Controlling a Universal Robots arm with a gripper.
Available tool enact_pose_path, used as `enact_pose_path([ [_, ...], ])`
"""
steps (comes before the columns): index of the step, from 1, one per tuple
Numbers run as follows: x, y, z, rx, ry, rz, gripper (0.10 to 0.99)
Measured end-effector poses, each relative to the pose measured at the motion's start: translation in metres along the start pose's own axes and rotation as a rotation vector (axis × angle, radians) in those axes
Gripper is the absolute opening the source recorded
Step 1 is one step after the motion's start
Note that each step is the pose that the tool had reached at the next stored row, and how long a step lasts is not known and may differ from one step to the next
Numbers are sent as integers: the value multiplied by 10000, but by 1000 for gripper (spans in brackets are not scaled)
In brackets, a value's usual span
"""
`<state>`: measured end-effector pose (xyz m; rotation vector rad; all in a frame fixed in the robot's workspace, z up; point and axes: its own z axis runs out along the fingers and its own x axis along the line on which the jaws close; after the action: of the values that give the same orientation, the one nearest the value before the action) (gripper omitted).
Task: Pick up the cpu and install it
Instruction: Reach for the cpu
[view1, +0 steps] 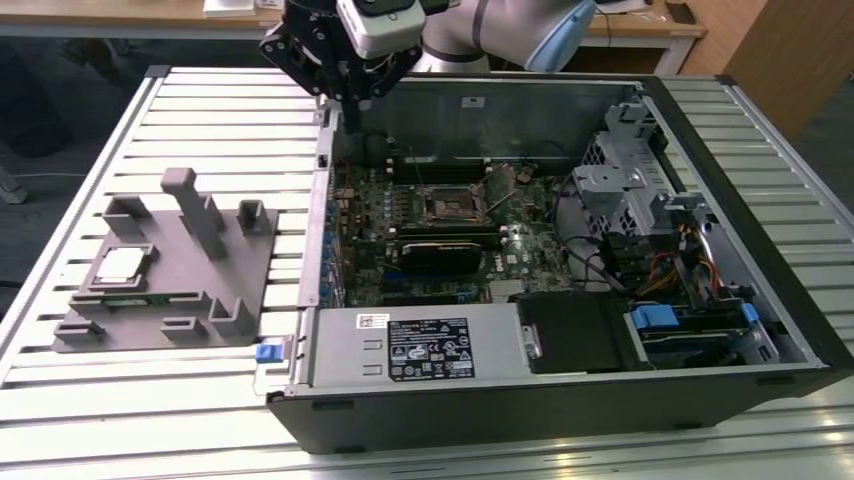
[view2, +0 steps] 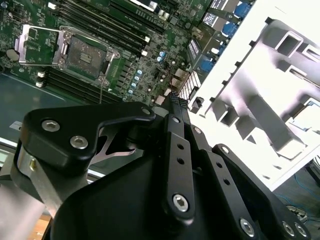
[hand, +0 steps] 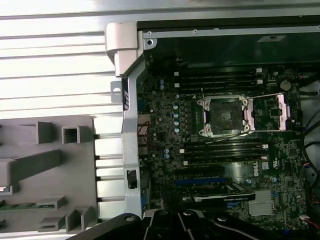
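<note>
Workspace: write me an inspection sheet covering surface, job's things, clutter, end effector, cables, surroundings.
Surface: slatted metal table, carrying a grey fixture and an open computer case.
Job's things: cpu lies flat on the fixture; motherboard socket empty, its frame swung open.
Clutter: nothing seen.
End effector: shut, holding nothing, over the case's corner at the exterior view's left, apart from the cpu.
Cables: bundled wires inside the case, at the exterior view's right.
Surroundings: wooden desk behind the table.

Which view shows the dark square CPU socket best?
First wrist view: the dark square metal-framed CPU socket is seen from straight above, unobstructed. The second wrist view shows the socket obliquely; the exterior view shows it far off.
</note>
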<state>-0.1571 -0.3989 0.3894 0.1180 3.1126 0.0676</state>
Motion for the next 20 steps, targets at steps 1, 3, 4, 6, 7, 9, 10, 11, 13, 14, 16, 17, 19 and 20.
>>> enact_pose_path([
  [1, 4, 0, 0, 0, 0, 0, 106],
  [3, 12, -1, 1, 0, 0, 0, 106],
  [4, 15, -1, 2, 0, 0, 0, 106],
  [6, 24, -2, 2, 0, 0, 0, 106],
  [7, 28, -2, 3, 0, 0, 0, 106],
  [9, 36, -3, 4, 0, 0, 0, 106],
  [10, 40, -3, 4, 0, 0, 1, 106],
  [11, 44, -4, 4, 0, 0, 0, 106],
  [13, 52, -4, 5, 0, 0, 0, 106],
  [14, 57, -5, 6, 0, 0, 0, 106],
  [16, 66, -5, 6, 0, 0, 0, 106],
  [17, 70, -6, 6, 0, 0, 0, 106],
  [19, 78, -6, 7, 0, 0, 0, 106],
  [20, 83, -7, 8, 0, 0, 0, 106],
])
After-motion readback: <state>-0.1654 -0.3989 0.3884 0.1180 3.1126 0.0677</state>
